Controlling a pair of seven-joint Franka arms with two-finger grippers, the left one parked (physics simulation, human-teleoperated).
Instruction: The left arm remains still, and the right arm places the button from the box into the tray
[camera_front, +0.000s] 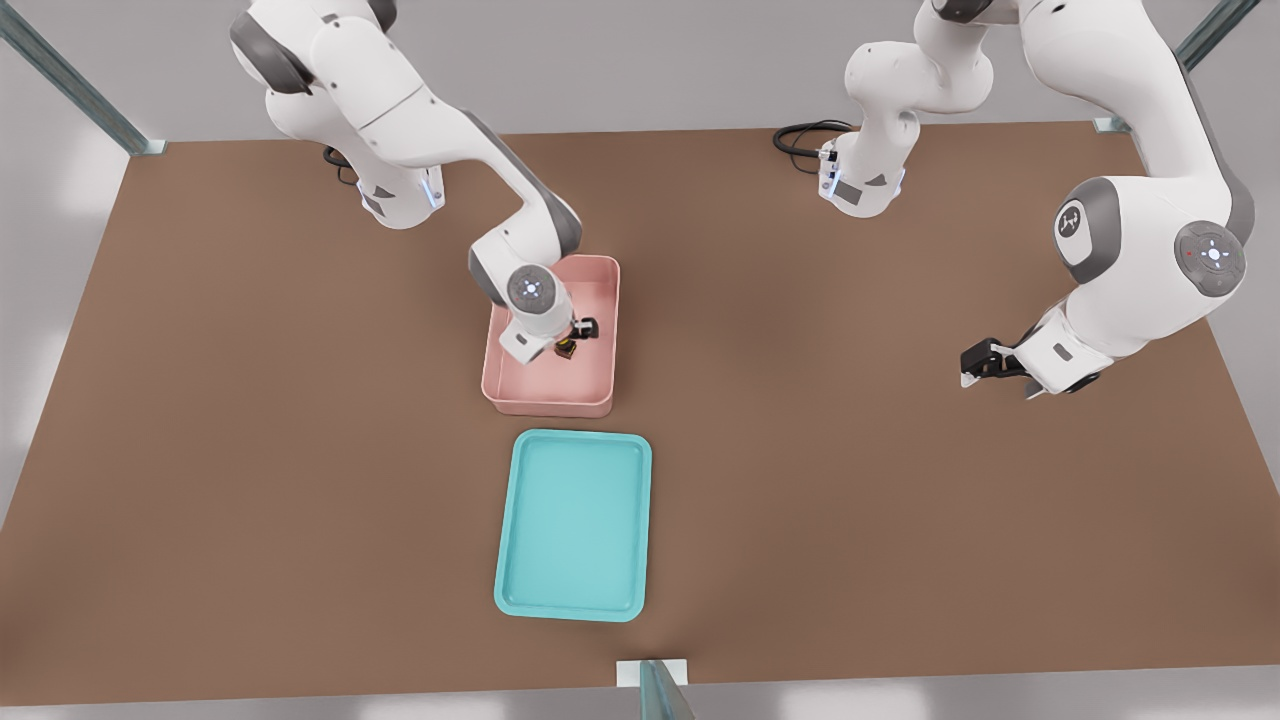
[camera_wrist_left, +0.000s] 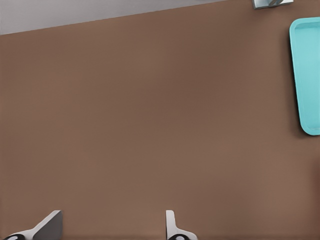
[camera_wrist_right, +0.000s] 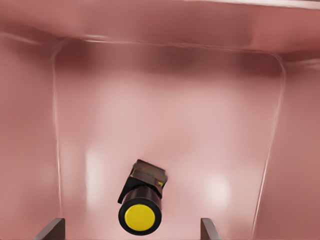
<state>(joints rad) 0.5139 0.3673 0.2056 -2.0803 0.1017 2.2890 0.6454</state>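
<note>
The pale pink box (camera_front: 548, 403) stands near the table's middle, and the teal tray (camera_front: 573, 525) lies just in front of it, its edge also showing in the left wrist view (camera_wrist_left: 307, 75). The button (camera_front: 566, 352) rests on the box floor; in the right wrist view its yellow cap (camera_wrist_right: 140, 216) faces the camera and its dark base points away, tilted. My gripper (camera_front: 572, 338) hangs down inside the box, right over the button. It is open: in the wrist view the gripper (camera_wrist_right: 131, 229) has one fingertip (camera_wrist_right: 52, 229) on each side of the button, both well apart from it.
Pink box walls (camera_wrist_right: 165, 30) surround the gripper on all sides. The parked arm's gripper (camera_front: 990, 362) hovers over the table at the front view's right. Black cables (camera_front: 800, 136) lie at the far edge. A metal post (camera_front: 655, 690) stands at the near edge, below the tray.
</note>
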